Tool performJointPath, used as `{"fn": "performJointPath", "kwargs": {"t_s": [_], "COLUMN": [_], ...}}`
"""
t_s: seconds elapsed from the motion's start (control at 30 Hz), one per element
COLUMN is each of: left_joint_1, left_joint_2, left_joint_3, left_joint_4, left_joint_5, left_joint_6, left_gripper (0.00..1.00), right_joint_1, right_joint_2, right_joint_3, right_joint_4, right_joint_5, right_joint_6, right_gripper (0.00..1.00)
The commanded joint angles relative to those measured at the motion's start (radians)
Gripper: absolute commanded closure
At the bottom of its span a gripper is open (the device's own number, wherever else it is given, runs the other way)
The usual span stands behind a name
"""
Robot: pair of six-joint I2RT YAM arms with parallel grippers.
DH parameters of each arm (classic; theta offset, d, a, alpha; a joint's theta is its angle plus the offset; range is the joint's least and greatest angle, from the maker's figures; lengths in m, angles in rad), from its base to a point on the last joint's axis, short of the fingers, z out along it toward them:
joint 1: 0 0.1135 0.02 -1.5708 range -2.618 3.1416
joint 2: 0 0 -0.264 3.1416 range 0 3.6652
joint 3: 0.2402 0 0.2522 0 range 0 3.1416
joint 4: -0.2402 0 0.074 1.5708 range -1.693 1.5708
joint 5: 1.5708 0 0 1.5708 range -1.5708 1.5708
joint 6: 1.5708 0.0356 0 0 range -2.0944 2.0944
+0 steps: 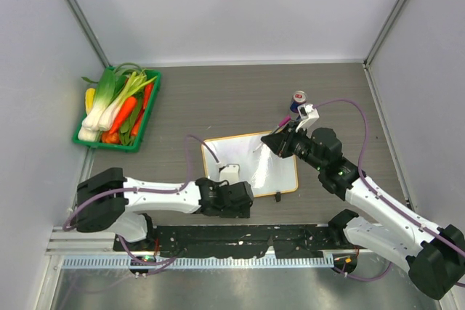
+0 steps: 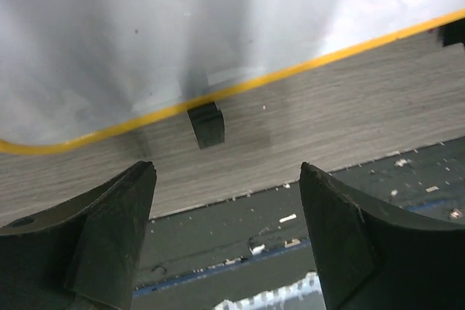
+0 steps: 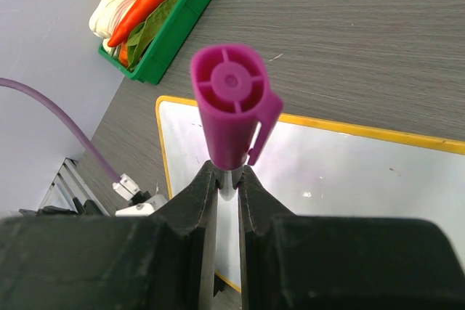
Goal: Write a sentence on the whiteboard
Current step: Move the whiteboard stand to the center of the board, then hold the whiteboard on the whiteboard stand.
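Observation:
The whiteboard (image 1: 269, 168) lies flat at the table's middle, white with a thin orange frame. In the right wrist view the whiteboard (image 3: 349, 172) shows plain white; no sentence is written yet. My right gripper (image 1: 276, 141) hovers over the board's far right corner, shut on a marker (image 3: 231, 107) whose magenta capped end points at the camera, and the right gripper (image 3: 229, 172) pinches its barrel. My left gripper (image 1: 231, 205) sits at the board's near left edge. In its wrist view the left gripper (image 2: 227, 168) is open and empty, a black clip foot (image 2: 207, 125) just beyond it.
A green tray (image 1: 109, 144) of vegetables stands at the far left. A small can (image 1: 298, 98) stands behind the right gripper. A black rail (image 1: 240, 236) runs along the near table edge. Grey walls close in three sides, and purple cables trail from both arms.

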State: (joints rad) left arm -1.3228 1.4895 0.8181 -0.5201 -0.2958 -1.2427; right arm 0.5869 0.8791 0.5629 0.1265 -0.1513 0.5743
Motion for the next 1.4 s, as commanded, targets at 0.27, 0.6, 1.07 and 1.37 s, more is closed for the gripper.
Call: {"fn": "performJointPath", "kwargs": {"t_s": [0.27, 0.6, 1.07, 1.37], "left_joint_1": [0.002, 0.272, 0.815, 1.120], "left_joint_2": [-0.250, -0.357, -0.567, -0.669], "left_joint_3": [-0.016, 0.072, 0.032, -0.229], "left_joint_4": [-0.006, 0.011, -0.026, 0.181], "left_joint_5": [-0.089, 0.088, 0.426, 0.849], "left_joint_6": [0.146, 0.446, 0.615, 0.533], "left_gripper": [0.14, 0.07, 0.07, 0.03], "right_joint_1": [-0.006, -0.006, -0.006, -0.006], "right_joint_2": [-0.005, -0.008, -0.009, 0.000], "right_joint_3": [0.002, 0.000, 0.022, 0.022], "right_joint_4": [0.050, 0.056, 0.036, 0.036], "right_joint_5": [-0.010, -0.031, -0.039, -0.039], "right_joint_6": [0.010, 0.018, 0.018, 0.019], "right_gripper": [0.99, 0.99, 0.98, 0.99]}}
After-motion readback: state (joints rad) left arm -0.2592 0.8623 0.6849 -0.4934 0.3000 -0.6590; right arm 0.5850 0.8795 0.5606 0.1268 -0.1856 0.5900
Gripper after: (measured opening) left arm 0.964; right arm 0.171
